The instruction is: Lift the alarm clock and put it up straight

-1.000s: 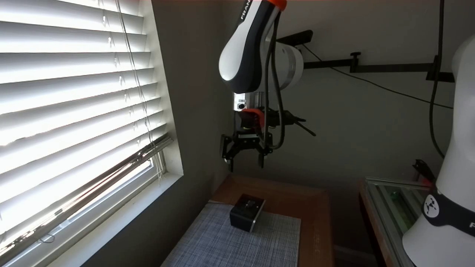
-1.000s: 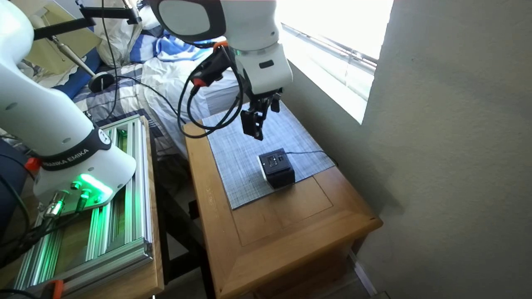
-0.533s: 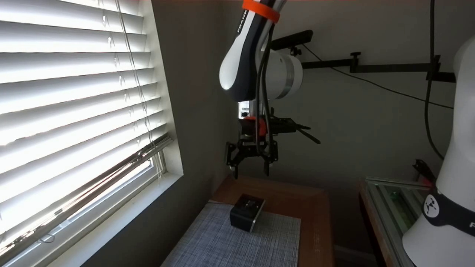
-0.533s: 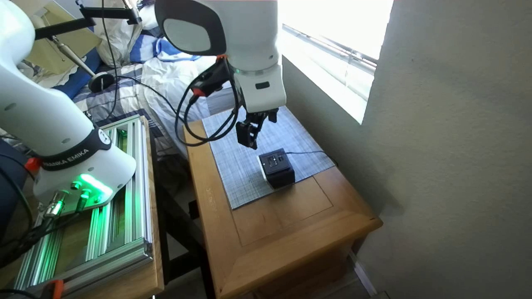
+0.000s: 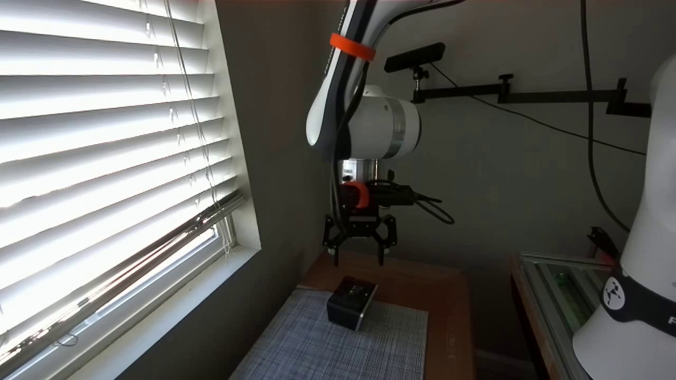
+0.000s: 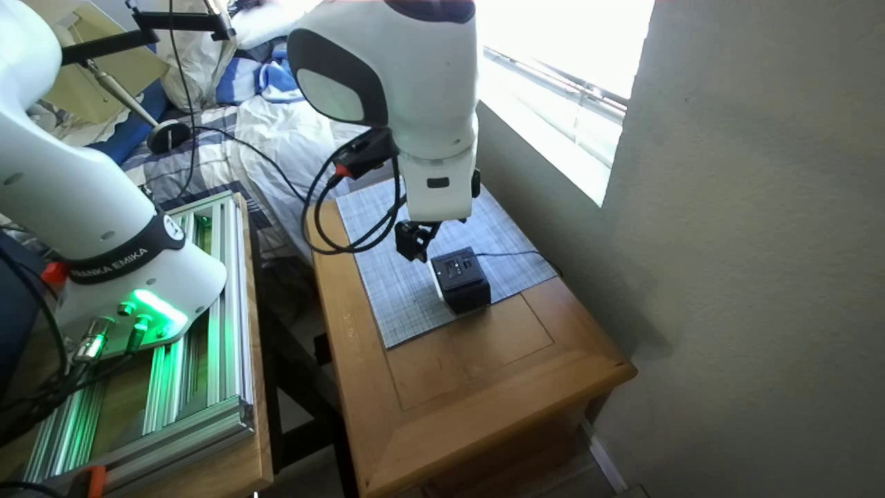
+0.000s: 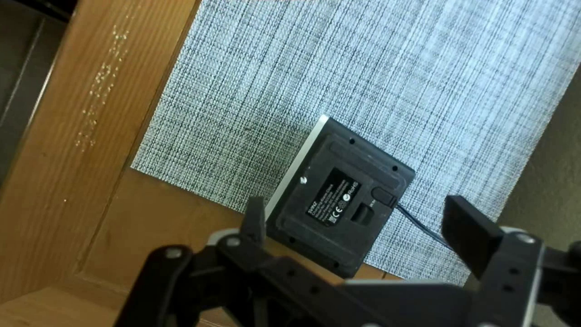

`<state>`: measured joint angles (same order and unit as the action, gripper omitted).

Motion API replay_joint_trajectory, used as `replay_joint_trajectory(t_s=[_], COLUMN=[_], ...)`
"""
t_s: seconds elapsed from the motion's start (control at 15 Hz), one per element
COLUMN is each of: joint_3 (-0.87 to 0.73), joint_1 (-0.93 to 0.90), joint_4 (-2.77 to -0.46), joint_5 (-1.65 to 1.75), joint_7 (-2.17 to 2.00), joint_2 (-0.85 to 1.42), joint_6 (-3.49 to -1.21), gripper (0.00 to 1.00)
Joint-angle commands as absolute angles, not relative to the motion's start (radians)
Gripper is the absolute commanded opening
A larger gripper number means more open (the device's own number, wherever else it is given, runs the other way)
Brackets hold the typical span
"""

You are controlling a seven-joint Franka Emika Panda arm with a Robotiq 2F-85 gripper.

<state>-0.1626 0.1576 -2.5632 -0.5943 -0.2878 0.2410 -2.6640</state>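
A Robotiq tool (image 5: 358,258), jaws spread, hangs above a black alarm clock (image 7: 338,196) lying near centre in the wrist view. Its cord (image 7: 424,228) trailing right, the clock straddles the edge of a woven placemat (image 7: 363,68) on a wooden bench (image 6: 477,387).

end effector (image 5: 359,257), jaws apart, above alarm clock (image 5: 348,305) at edge of grey placemat (image 5: 391,343)
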Motion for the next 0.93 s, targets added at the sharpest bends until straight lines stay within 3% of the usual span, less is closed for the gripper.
replay_joint_trajectory(t_s=[0.0,0.87], joint_3=[-0.124,-0.146], joint_1=[0.204,0.185], joint_4=[-2.497,-2.396], joint_5=[-0.72,-0.776], joint_7=[-0.266,-0.329], joint_2=[0.326,0.49], joint_6=[-2.672,-2.683], gripper=[1.0,1.0])
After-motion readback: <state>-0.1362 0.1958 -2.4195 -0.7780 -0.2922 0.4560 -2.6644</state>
